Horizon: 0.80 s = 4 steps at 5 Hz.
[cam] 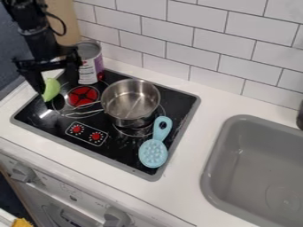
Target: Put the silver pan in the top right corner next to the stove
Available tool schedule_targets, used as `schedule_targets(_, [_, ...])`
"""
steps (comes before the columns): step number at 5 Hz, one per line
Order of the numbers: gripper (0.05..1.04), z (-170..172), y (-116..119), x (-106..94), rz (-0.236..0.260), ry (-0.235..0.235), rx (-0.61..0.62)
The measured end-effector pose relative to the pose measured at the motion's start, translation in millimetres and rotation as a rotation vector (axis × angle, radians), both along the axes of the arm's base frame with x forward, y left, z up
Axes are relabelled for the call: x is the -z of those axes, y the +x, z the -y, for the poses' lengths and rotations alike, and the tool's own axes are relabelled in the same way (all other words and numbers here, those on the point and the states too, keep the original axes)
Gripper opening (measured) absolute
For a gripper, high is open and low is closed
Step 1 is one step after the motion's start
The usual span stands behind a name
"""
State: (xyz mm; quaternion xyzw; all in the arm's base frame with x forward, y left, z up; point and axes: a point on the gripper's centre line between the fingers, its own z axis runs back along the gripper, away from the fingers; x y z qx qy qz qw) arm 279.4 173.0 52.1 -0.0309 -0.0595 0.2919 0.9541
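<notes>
Stovetop (120, 148): silver pan (130, 101) right of claw (58, 87).

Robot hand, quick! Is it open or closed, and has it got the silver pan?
Robot hand: open, not holding the silver pan, which sits on the stove.

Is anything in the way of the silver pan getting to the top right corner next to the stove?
Nothing I can see stands between the pan and that corner. The blue utensil lies on the nearer side, off that path.
</notes>
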Motion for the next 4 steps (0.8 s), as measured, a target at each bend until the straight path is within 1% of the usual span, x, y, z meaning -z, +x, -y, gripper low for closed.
schedule_targets(1, [1.000,9.8,-7.1,-7.3,0.018,-0.013,0.053])
schedule_targets(2, [1.000,21.8,-3.0,-11.0,0.026,-0.033,0.106])
schedule_targets(3, [1.000,36.0,8.3,-10.8,0.059,-0.043,0.159])
schedule_targets(4, [1.000,50.6,17.5,7.8,0.025,-0.033,0.196])
